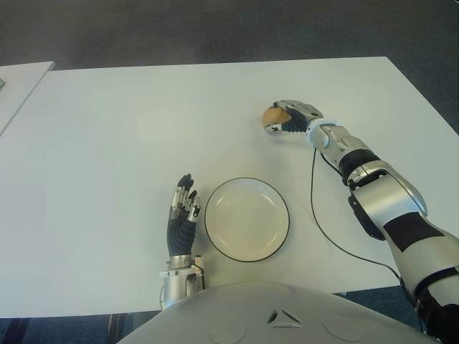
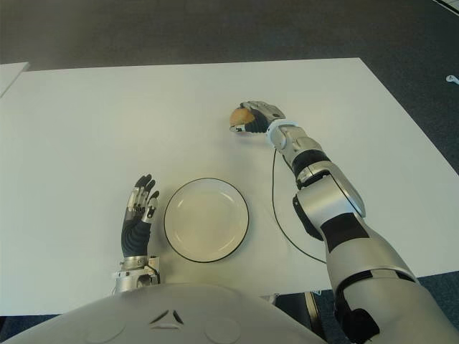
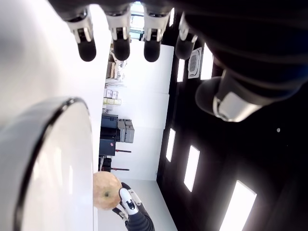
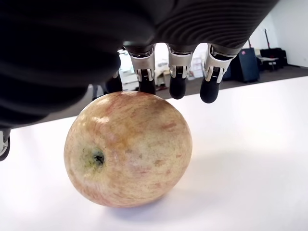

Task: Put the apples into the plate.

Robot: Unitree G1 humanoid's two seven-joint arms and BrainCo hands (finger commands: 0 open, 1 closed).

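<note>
So the robot's right hand (image 1: 290, 115) is reached out over the far side of the white tabletop (image 1: 107, 129) and sits at the right side of the one yellowish-pink round apple (image 4: 127, 149) I can see. In the right wrist view the apple sits on the table with a shadow under it, and the dark fingertips (image 4: 177, 82) hang over its far side. They look spread around it rather than clamped, so I'd call it an open hand, not a grasp yet. The white round plate with a thin dark rim (image 1: 284, 215) is empty and sits near the robot's body, well apart from the apple. The left hand (image 1: 182, 215) is just beside the plate on its left, fingers straight and relaxed, holding nothing. To do this step well, I'd say get the thumb properly under or against the near side before lifting, since a round smooth apple will roll out of a top-only grip. Then lift clear of the table and come down over the plate's middle, not its rim.
</note>
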